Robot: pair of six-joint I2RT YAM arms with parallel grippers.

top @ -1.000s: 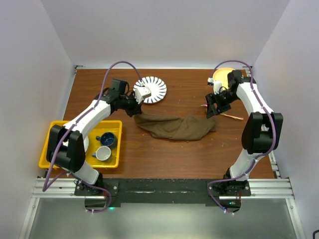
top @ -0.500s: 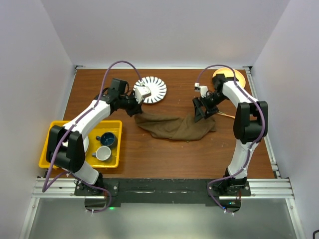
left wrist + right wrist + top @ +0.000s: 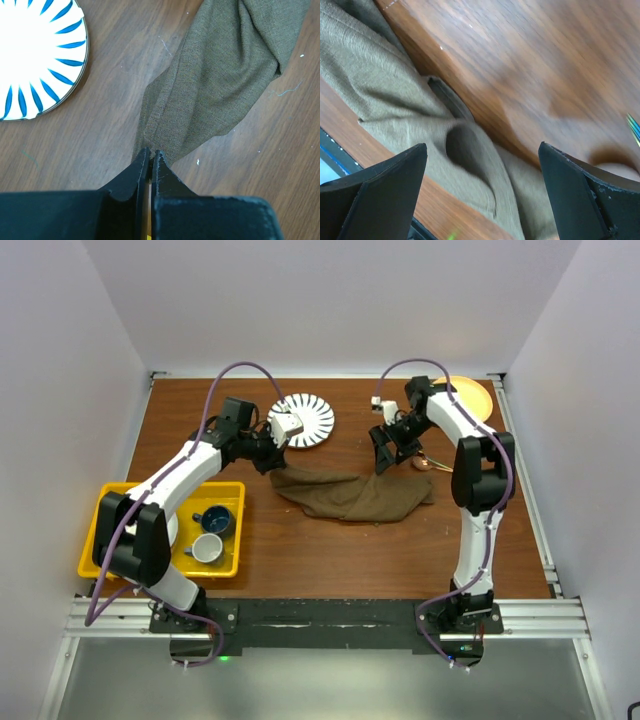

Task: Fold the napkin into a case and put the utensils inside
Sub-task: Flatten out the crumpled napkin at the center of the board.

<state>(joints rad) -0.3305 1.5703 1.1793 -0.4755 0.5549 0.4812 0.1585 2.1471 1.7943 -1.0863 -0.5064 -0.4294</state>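
Note:
The olive-brown napkin (image 3: 352, 496) lies crumpled and stretched out on the wooden table, not shaped into a case. My left gripper (image 3: 271, 464) is shut on its left corner; in the left wrist view the jaws (image 3: 150, 153) pinch the bunched cloth (image 3: 220, 75). My right gripper (image 3: 386, 453) hovers open over the napkin's upper right part, holding nothing. The right wrist view is blurred: wide-open gripper (image 3: 481, 146) above folds of napkin (image 3: 410, 110). The utensils (image 3: 425, 463) show as a spoon's bowl and thin handles right of that gripper.
A blue-striped white plate (image 3: 303, 421) sits just behind the left gripper, also in the left wrist view (image 3: 35, 55). An orange plate (image 3: 472, 395) lies at the back right. A yellow bin (image 3: 110, 505) with two mugs stands at the left.
My right arm has swung left, away from the utensils and over the napkin's right end, with its jaws opening wider. The left arm and its grip have not moved.

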